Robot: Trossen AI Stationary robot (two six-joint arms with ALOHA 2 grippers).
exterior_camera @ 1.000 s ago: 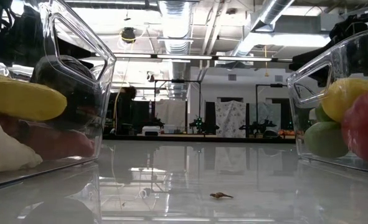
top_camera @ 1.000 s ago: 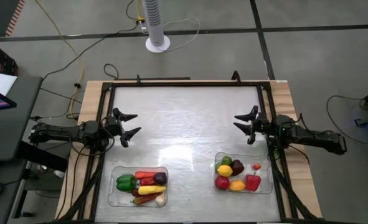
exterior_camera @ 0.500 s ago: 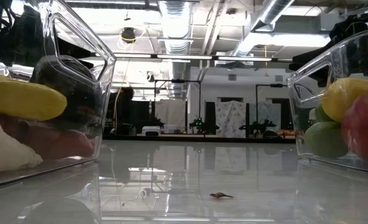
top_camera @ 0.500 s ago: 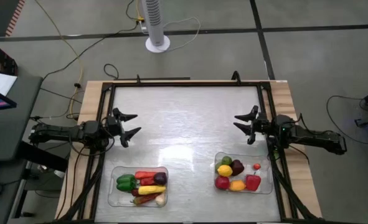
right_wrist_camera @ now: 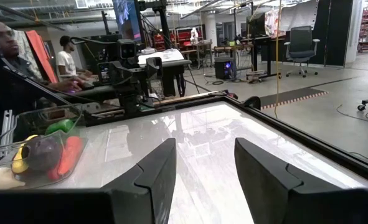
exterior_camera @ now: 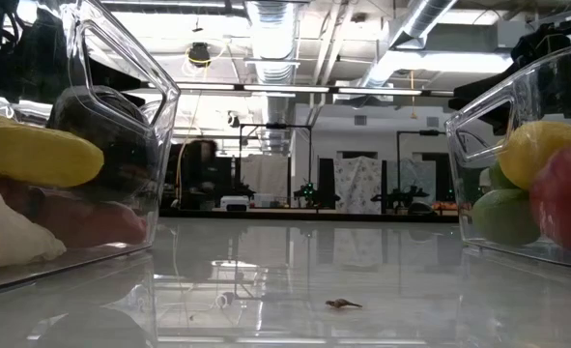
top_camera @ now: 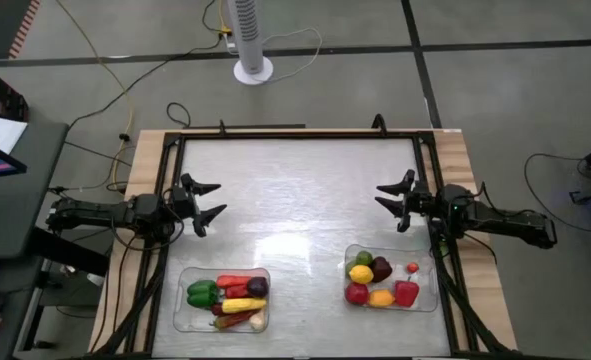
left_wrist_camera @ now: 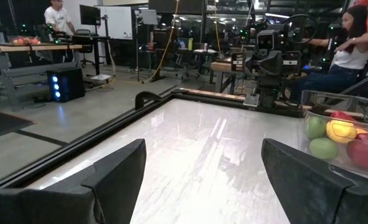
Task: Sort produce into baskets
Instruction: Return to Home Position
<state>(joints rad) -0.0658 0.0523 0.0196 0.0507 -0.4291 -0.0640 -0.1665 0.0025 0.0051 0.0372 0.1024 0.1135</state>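
The left gripper [top_camera: 211,199] and the right gripper [top_camera: 383,196] hang over opposite sides of the glossy pale table [top_camera: 295,180], jaws spread wide, holding nothing. The smooth, rounded produce [top_camera: 230,297] fills two clear, round-cornered plastic trays [top_camera: 180,318], one on each arm's side.

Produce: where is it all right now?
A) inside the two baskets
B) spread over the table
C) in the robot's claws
A: the high view shows all the produce inside the left basket and right basket, with the left gripper and right gripper open and empty.
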